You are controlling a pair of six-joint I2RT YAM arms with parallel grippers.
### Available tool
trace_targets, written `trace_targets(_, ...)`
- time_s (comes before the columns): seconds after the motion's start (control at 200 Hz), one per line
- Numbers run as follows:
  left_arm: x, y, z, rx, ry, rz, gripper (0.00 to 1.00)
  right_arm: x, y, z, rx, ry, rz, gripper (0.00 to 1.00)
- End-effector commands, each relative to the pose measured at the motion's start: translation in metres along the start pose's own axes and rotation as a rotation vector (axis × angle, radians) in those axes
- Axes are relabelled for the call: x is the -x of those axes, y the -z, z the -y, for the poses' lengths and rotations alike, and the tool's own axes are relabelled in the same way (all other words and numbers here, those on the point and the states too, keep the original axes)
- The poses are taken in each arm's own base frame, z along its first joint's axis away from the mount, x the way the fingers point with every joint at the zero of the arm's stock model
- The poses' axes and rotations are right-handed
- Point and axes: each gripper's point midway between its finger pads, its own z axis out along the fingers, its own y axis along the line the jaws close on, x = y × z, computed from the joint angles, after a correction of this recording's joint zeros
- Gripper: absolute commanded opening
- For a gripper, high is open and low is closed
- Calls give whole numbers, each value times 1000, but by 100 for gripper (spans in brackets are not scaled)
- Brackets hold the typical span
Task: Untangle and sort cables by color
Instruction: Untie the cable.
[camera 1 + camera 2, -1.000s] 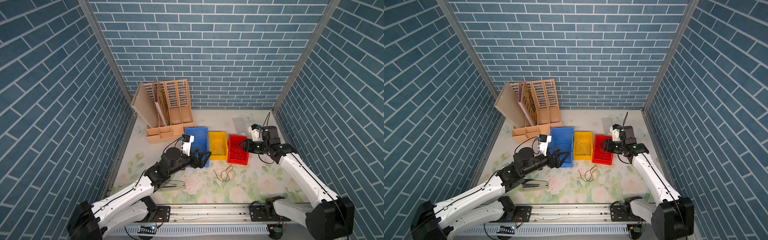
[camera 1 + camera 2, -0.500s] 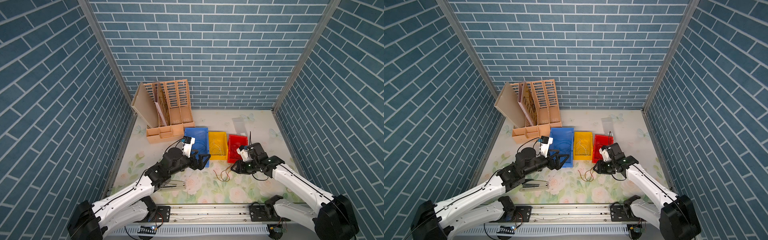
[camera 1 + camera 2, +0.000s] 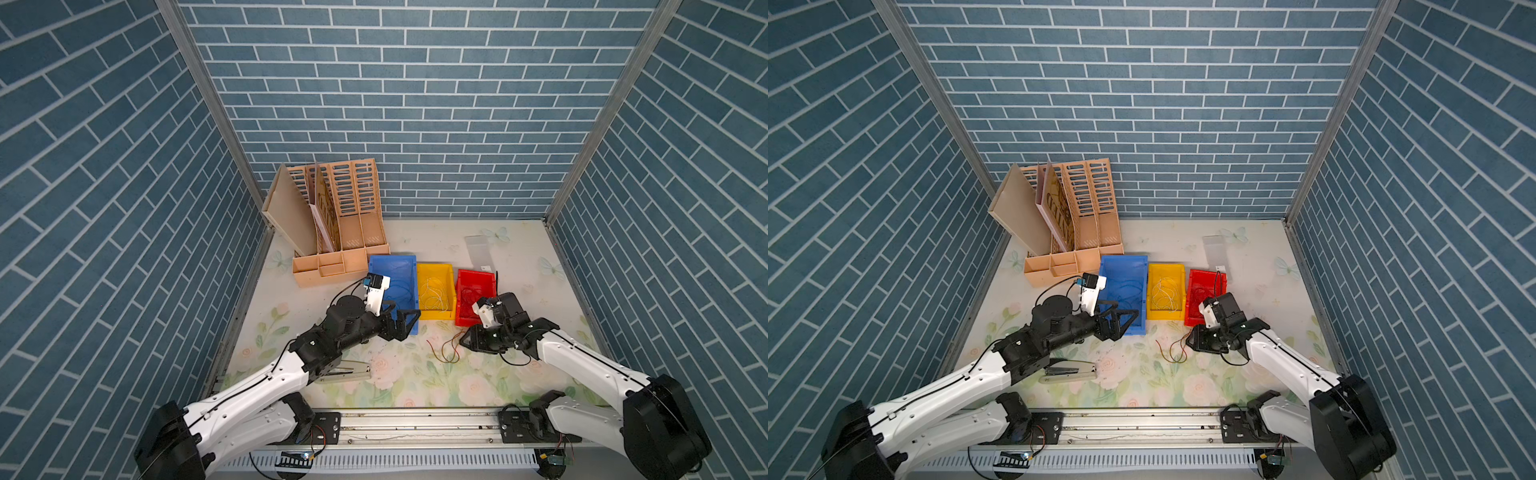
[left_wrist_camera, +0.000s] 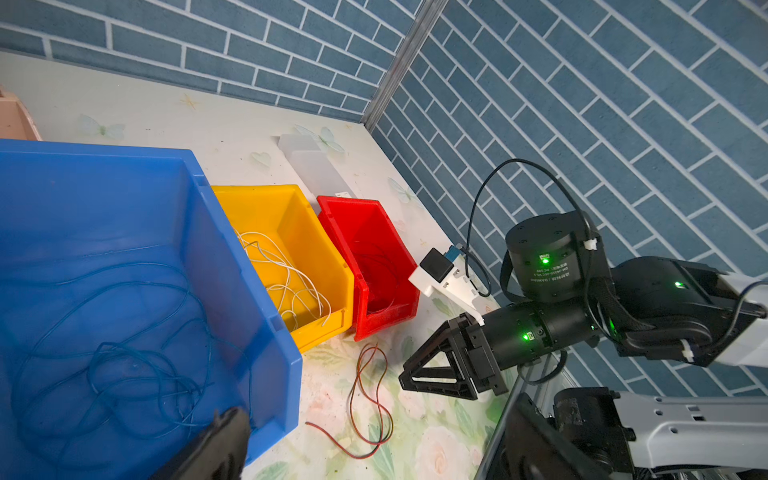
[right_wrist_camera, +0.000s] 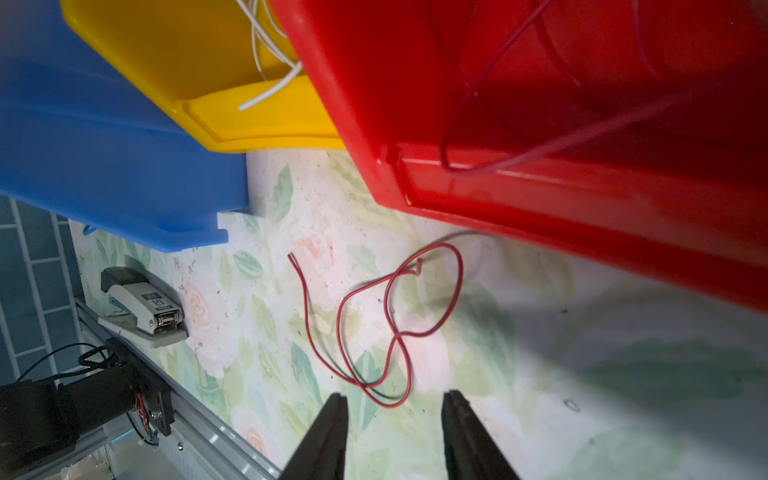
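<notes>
One loose red-brown cable (image 3: pixel 444 354) (image 5: pixel 386 328) lies looped on the floral mat in front of the yellow and red bins. My right gripper (image 5: pixel 395 397) (image 3: pixel 466 341) is low over the mat, open, its tips just short of the loop's near bend with nothing between them. My left gripper (image 3: pixel 410 326) hangs wide open at the front edge of the blue bin (image 3: pixel 392 264), empty. Blue cables (image 4: pixel 124 353) lie in the blue bin, whitish cables (image 4: pixel 286 274) in the yellow bin (image 3: pixel 434 315), and red cables (image 5: pixel 498 124) in the red bin (image 3: pixel 465 321).
A stapler (image 3: pixel 348 370) (image 5: pixel 145 307) lies on the mat under my left forearm. A beige file organizer (image 3: pixel 332 224) stands at the back left, with a clear plastic piece (image 3: pixel 478 249) behind the red bin. The metal rail (image 3: pixel 415 419) runs along the front.
My right arm has swung from above the red bin down and forward to the mat, ending beside the loose red-brown cable. The left arm has barely moved.
</notes>
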Motion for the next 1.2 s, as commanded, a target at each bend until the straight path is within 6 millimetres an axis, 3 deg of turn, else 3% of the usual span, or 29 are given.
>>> trace_targets(0.0, -1, 3, -4, 10, -10, 7, 100, 7, -7, 7, -29, -30, 34, 41)
trace_targets(0.47, -6, 12, -12, 45, -7, 6, 100, 14, -23, 21, -78, -88, 55, 40)
trace_targets(0.855, -6, 18, -14, 63, -10, 10, 99, 15, -34, 17, -61, -89, 41, 35)
trace_targets(1.195, -5, 22, -16, 79, -12, 18, 99, 16, -38, 12, -48, -78, 35, 16)
